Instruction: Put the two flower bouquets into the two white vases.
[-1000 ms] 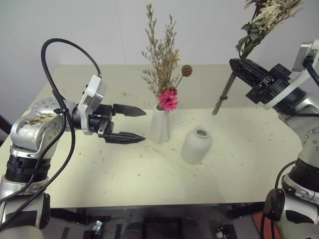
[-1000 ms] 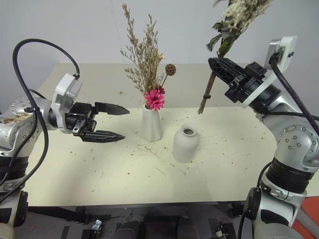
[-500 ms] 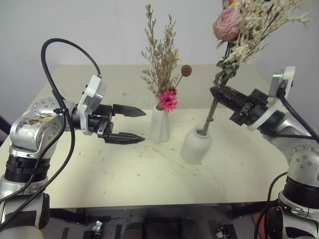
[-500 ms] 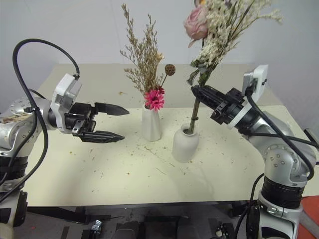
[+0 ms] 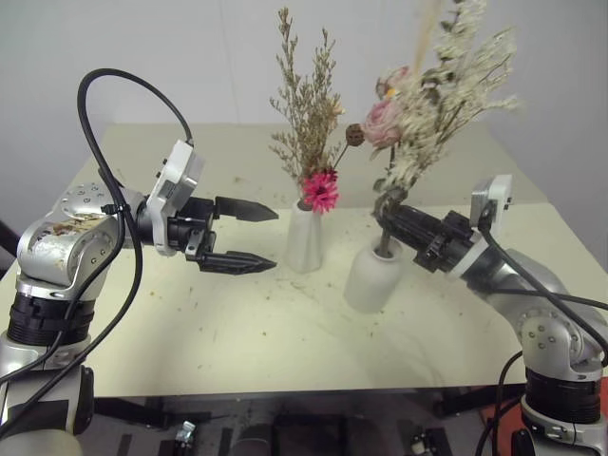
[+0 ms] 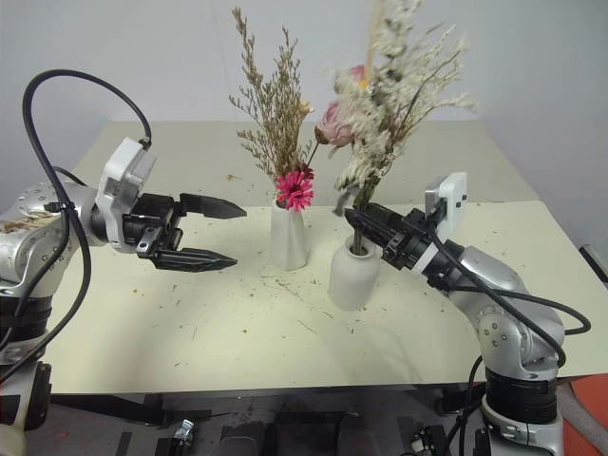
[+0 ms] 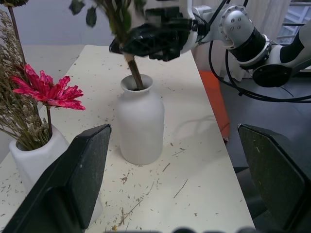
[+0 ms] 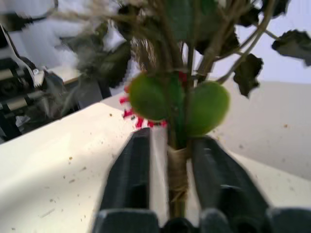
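Standing in the squat matte vase (image 5: 372, 277), the bound woody stems of the cream bouquet (image 5: 432, 90) sit between the right gripper's (image 8: 167, 187) parted fingers; left gripper (image 5: 255, 235) spread wide.

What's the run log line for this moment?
pink daisy bouquet: in tall vase | cream bouquet: stems in short vase | right gripper: fingers astride stems, loosening | left gripper: open, empty
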Controlling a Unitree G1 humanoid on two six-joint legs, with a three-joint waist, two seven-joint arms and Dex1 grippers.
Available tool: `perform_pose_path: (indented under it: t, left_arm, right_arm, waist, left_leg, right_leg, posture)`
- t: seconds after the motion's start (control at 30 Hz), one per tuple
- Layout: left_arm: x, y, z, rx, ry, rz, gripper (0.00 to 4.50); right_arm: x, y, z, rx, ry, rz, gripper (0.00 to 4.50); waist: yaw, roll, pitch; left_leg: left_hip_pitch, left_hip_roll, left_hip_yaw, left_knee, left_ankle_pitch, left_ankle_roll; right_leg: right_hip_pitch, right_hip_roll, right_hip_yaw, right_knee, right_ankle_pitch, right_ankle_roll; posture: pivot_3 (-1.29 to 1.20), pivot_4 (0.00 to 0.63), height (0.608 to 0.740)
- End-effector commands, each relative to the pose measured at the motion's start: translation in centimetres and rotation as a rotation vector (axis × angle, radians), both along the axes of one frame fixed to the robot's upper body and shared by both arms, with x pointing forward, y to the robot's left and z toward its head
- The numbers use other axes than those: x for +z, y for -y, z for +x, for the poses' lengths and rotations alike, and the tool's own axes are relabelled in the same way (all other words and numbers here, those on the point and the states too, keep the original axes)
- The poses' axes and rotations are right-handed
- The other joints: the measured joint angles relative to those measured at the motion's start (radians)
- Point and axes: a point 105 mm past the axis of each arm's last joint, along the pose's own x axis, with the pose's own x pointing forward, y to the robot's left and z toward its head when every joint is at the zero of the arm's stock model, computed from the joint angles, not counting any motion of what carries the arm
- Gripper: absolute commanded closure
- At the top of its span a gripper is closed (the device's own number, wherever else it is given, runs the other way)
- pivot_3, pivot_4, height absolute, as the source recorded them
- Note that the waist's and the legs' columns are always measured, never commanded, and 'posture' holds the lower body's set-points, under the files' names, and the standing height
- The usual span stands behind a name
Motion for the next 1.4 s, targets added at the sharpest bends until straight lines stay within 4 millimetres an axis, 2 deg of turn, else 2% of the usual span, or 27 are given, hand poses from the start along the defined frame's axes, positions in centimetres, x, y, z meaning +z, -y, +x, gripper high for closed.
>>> perform_pose_path:
  t: [0.03,0.17,0.2,0.33,0.57,0.97,1.17,1.4]
  left_arm:
    - [0.9,-0.1,-0.1,0.000,0.033,0.017,0.00]
    - [1.0,-0.2,0.0,0.002,0.034,0.018,0.00]
    - [1.0,-0.2,0.0,0.003,0.034,0.018,0.00]
    - [0.9,-0.2,0.1,0.002,0.035,0.019,0.00]
    - [0.6,-0.5,0.2,0.019,0.024,0.017,0.00]
    - [-2.0,-3.2,-0.4,0.167,-0.020,-0.038,0.00]
    - [-3.2,-3.9,-1.5,0.223,-0.055,-0.077,0.00]
    - [-3.4,-3.8,-1.9,0.238,-0.069,-0.090,0.00]
  right_arm:
    - [1.1,0.4,-1.2,-0.008,0.108,-0.011,1.57]
    - [0.9,1.4,-2.2,-0.005,0.122,-0.020,0.15]
    - [0.8,1.7,-2.4,-0.003,0.120,-0.032,0.03]
    - [0.2,2.2,-3.1,0.010,0.105,-0.068,0.03]
    - [-0.9,5.4,-4.3,-0.030,0.058,-0.175,0.03]
    - [-0.8,10.6,-4.0,-0.120,0.029,-0.351,0.03]
    - [-0.2,11.4,-3.8,-0.133,0.039,-0.375,0.03]
    - [-0.4,11.5,-3.8,-0.135,0.037,-0.382,0.03]
  waist:
    - [0.001,0.000,0.000]
    - [0.002,0.000,0.000]
    - [0.003,0.000,0.000]
    - [0.001,0.000,0.000]
    - [0.007,0.000,0.000]
    - [0.004,0.000,0.000]
    - [0.010,0.000,0.000]
    - [0.024,0.000,0.000]
  left_leg:
    - [0.000,0.000,0.000,0.000,0.000,0.000]
    - [0.000,0.000,0.000,0.000,0.000,0.000]
    - [0.000,0.000,0.000,0.000,0.000,0.000]
    - [0.000,0.000,0.000,0.000,0.000,0.000]
    - [0.000,0.000,0.000,0.000,0.000,0.000]
    - [0.002,0.001,0.001,0.000,0.000,0.000]
    - [0.003,0.002,0.001,0.000,0.000,0.000]
    - [0.003,0.001,0.001,0.000,0.000,0.000]
  right_leg:
    - [0.000,0.000,0.000,0.000,0.000,0.000]
    - [0.000,0.000,0.000,0.000,0.000,0.000]
    - [0.000,0.000,0.000,0.000,0.000,0.000]
    - [0.001,0.000,0.000,0.000,0.000,0.000]
    - [0.001,0.000,0.000,0.000,0.000,0.000]
    - [0.003,0.000,0.001,-0.001,0.000,0.000]
    - [0.003,0.000,0.000,0.000,0.000,0.000]
    - [0.003,0.000,0.000,-0.001,0.000,0.000]
  posture:
    - [0.00,0.150,0.740]
    - [0.00,0.150,0.740]
    - [0.00,0.150,0.740]
    - [0.00,0.150,0.740]
    - [0.00,0.150,0.740]
    - [0.00,0.150,0.740]
    - [0.00,0.150,0.740]
    - [0.00,0.150,0.740]
